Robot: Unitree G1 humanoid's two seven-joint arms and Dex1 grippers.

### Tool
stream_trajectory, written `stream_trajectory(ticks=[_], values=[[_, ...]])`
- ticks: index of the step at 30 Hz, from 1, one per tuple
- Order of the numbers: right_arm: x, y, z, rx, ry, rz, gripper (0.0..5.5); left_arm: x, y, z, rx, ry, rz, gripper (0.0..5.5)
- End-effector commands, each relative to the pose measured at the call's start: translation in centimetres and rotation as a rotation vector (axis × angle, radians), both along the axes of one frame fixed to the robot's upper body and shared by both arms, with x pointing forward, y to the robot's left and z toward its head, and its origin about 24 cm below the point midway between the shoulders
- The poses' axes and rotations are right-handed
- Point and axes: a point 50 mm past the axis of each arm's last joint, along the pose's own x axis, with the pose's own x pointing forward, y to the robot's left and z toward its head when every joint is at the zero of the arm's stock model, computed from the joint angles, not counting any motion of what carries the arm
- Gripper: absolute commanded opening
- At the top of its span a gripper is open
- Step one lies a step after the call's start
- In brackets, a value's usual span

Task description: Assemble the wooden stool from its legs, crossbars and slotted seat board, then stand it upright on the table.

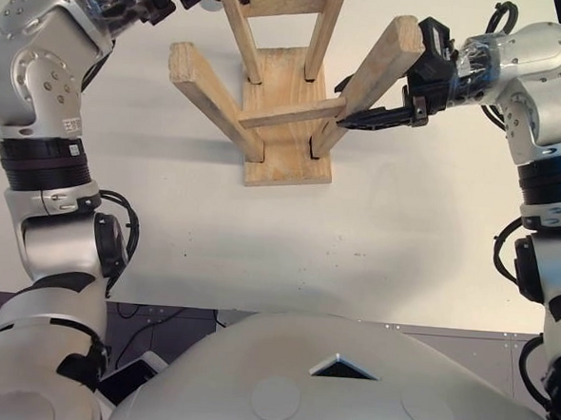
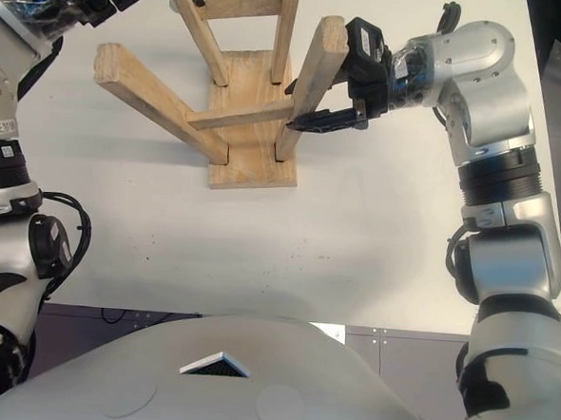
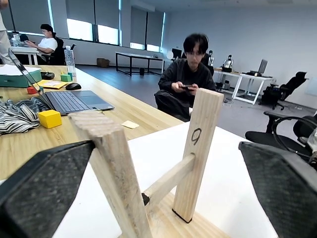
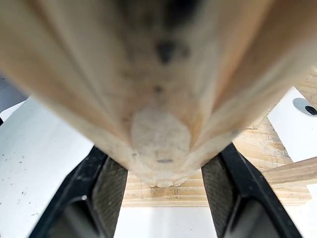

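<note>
The wooden stool lies upside down on the white table, its slotted seat board flat and four legs pointing up. Crossbars join the legs in pairs. My right gripper is shut on the near right leg about halfway up; its pads press both sides of the wood. At the far side, my left gripper is open just short of the top of the far left leg, which touches neither pad. A numbered leg stands beyond.
Bare white tabletop stretches from the stool to the near edge and out to both sides. In the left wrist view a wooden desk with a laptop and small items stands past the table's far edge.
</note>
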Motion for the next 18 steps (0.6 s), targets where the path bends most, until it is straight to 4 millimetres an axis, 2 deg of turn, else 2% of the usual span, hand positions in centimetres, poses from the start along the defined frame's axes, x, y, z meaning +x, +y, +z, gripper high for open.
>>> stream_trajectory(ticks=[1,4,6,8,12,15,17,18], values=[[-1.5,-2.1,-7.6,-0.491,0.142,-0.105,2.02,-1.1,-5.9,9.5,0.128,-0.280,-0.450,5.40],[-1.8,-2.1,-8.1,-0.480,0.166,-0.115,2.02,-2.0,-8.5,11.2,0.235,-0.305,-0.656,5.40],[-1.8,-2.0,-8.2,-0.475,0.170,-0.123,2.02,-2.4,-10.4,10.9,0.327,-0.268,-0.795,5.40],[-1.8,-1.9,-8.2,-0.467,0.167,-0.133,2.02,-2.7,-12.0,10.5,0.379,-0.146,-0.923,5.40],[-1.6,-1.3,-8.1,-0.443,0.155,-0.143,2.02,-3.3,-14.0,10.2,0.473,-0.044,-1.104,5.40],[-1.6,-0.4,-8.0,-0.418,0.149,-0.135,2.02,-2.9,-14.1,11.0,0.553,-0.132,-1.027,5.40],[-1.6,0.2,-8.1,-0.404,0.143,-0.127,2.02,-1.3,-12.6,11.0,0.583,-0.155,-0.833,5.40],[-1.6,0.5,-8.1,-0.398,0.139,-0.126,2.02,-0.3,-10.8,11.1,0.561,-0.137,-0.706,5.40]])
